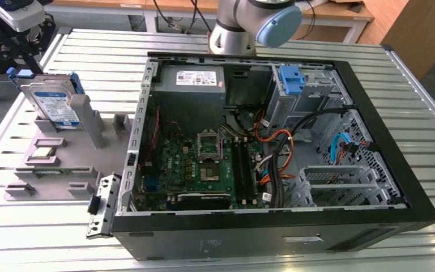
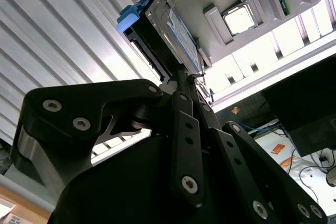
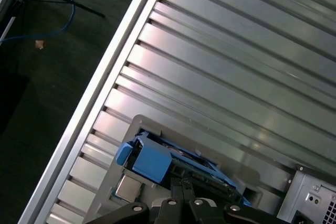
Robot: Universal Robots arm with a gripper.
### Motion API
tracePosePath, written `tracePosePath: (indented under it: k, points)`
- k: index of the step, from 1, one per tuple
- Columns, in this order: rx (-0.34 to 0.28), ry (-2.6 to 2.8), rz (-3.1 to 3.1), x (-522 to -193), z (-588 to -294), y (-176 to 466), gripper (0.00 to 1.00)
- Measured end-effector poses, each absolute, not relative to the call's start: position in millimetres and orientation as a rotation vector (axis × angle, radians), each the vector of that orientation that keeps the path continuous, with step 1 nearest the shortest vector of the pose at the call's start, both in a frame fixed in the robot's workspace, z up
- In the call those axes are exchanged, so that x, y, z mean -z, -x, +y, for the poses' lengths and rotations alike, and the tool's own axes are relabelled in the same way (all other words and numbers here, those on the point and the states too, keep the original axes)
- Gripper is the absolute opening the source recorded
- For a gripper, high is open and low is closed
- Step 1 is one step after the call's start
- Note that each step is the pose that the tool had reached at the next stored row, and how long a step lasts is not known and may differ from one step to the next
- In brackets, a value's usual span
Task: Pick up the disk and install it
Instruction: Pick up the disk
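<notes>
Step in hand looked like the pick-up approach. The disk (image 1: 50,105), a flat silver metal hard drive in a blue plastic carrier, stood on edge in the grey moulded plastic fixture (image 1: 74,164). That sat near the far corner of the ribbed aluminium tabletop (image 1: 43,238), on the exterior view's left. Disk not yet lifted. Black linkage gripper (image 2: 185,77) hovered at its top edge, claw narrow, nothing visibly clamped. A grasp would call for spreading past the carrier's rigid sides, then a straight pull.
</notes>
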State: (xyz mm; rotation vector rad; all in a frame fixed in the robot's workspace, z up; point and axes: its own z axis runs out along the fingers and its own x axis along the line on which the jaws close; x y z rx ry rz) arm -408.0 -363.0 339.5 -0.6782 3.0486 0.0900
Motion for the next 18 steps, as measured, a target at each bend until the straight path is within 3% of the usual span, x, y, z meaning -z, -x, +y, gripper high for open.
tracePosePath:
  k: [18]
  points:
    - [-0.090, 0.722, 3.039, -339.5, -363.0, 408.0, 0.10]
